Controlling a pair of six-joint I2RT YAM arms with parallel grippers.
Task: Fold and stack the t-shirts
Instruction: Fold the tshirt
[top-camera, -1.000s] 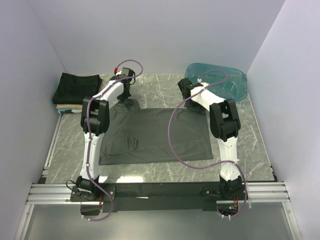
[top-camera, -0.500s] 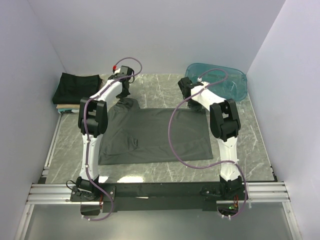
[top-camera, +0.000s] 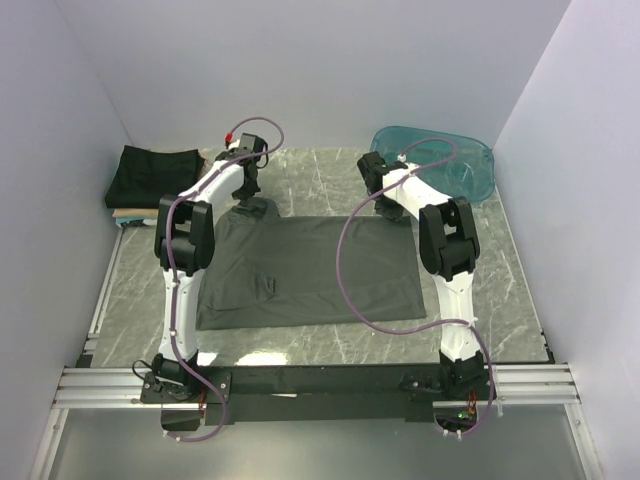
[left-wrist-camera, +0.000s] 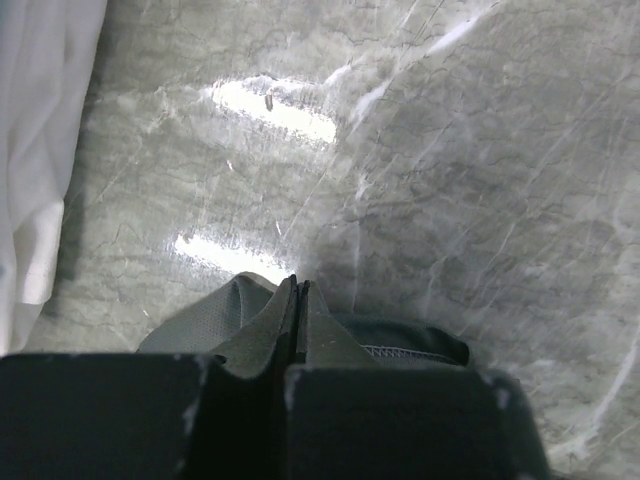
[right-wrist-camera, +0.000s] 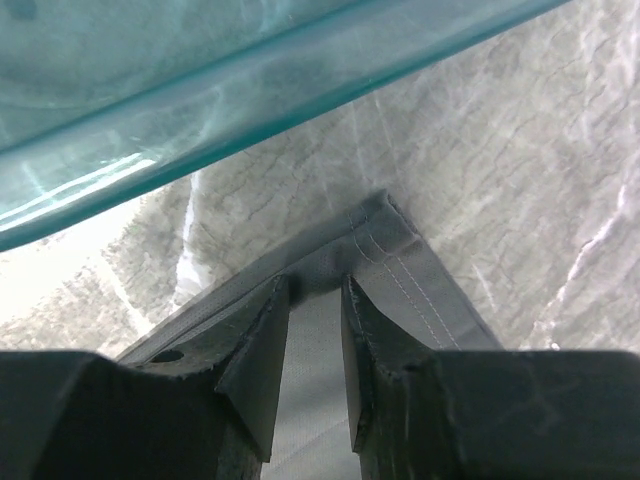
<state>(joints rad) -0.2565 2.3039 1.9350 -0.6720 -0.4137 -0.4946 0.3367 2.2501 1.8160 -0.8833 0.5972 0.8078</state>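
Note:
A dark charcoal-grey t-shirt (top-camera: 310, 270) lies spread flat in the middle of the table. My left gripper (top-camera: 250, 198) is at its far left corner. In the left wrist view that gripper (left-wrist-camera: 298, 285) is shut, with a pinch of the grey cloth (left-wrist-camera: 215, 315) bunched around its tips. My right gripper (top-camera: 383, 203) is at the far right corner. In the right wrist view its jaws (right-wrist-camera: 315, 282) stand narrow, closing on a pucker of the stitched hem corner (right-wrist-camera: 390, 240). Folded t-shirts (top-camera: 152, 175), black on top, are stacked at the far left.
A translucent teal tub (top-camera: 440, 165) stands at the far right, close behind my right gripper, and its rim (right-wrist-camera: 200, 80) fills the top of the right wrist view. Walls close in the table on three sides. A metal rail (top-camera: 320, 385) runs along the near edge.
The right gripper's jaws have closed in on the shirt's far right corner. The left arm has shifted slightly, still shut on the far left corner.

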